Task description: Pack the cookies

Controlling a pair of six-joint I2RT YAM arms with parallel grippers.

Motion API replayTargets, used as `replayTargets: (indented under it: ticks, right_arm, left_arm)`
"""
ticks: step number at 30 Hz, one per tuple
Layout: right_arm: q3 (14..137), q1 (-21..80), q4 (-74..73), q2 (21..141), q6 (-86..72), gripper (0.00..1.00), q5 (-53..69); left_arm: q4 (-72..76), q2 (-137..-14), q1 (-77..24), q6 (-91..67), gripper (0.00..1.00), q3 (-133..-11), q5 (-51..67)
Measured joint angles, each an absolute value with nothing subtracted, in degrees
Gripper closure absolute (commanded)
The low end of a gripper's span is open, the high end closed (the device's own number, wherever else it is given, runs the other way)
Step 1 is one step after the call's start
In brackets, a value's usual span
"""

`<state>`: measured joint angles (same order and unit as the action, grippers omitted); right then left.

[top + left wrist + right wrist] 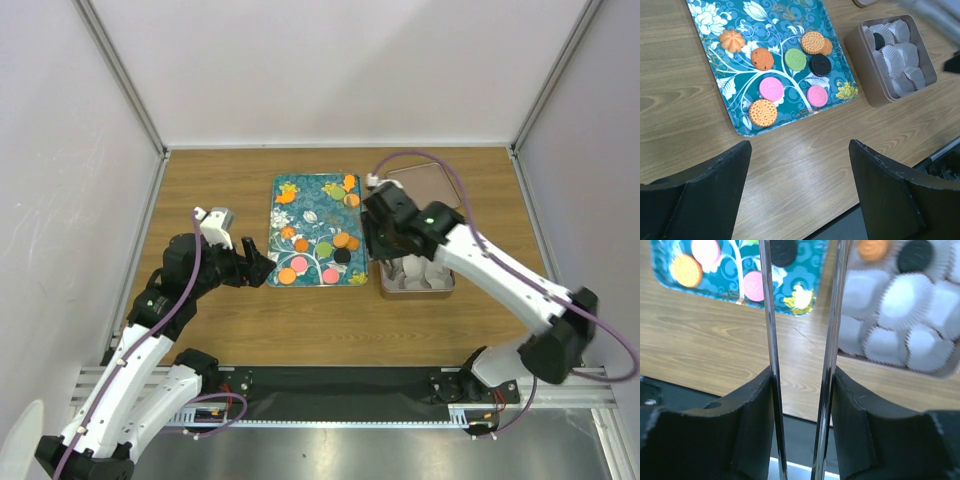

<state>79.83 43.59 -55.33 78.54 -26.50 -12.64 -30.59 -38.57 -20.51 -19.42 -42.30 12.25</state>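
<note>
Several cookies lie on the teal flowered tray [310,200]: orange [763,112], pink [771,88], green [795,59] and black [820,64]. The square metal tin [860,65] with paper cups stands right of the tray. It holds a black cookie [915,255] and an orange one [873,247]. My right gripper [801,375] is shut on metal tongs [770,315]. The tong blades stand apart and empty, above the gap between tray and tin. My left gripper [800,145] is open and empty over the table by the tray's near left corner.
A brown lid [425,185] lies behind the tin at the back right. White walls enclose the table on three sides. Bare wood lies left of the tray and along the near edge, next to a black strip.
</note>
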Motion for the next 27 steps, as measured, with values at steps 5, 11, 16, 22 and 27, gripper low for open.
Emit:
replayTargets:
  ticks: [5, 11, 16, 22, 27]
  right_arm:
    - [82.6, 48.1, -55.2, 89.5, -24.7, 0.52, -12.0]
    - [83.3, 52.4, -55.0, 97.4, -23.6, 0.52, -11.1]
    - [83.3, 52.6, -54.4, 97.7, -23.4, 0.52, -10.5]
    - [83.2, 52.4, -53.1, 97.9, -23.4, 0.52, -9.6]
    - [82.4, 52.4, -52.0, 98.0, -23.3, 0.52, -8.8]
  left_arm:
    - [-30.6, -38.6, -20.5, -19.4, 0.15, -42.3, 12.2]
    - [-30.6, -38.6, -20.5, -19.4, 0.14, -42.3, 12.2]
    - [-30.6, -38.6, -20.5, -19.4, 0.14, -42.3, 12.2]
    - [-30.6, -38.6, -20.5, -19.4, 0.14, -42.3, 12.2]
    - [-30.6, -38.6, -20.5, -19.4, 0.14, -42.3, 12.1]
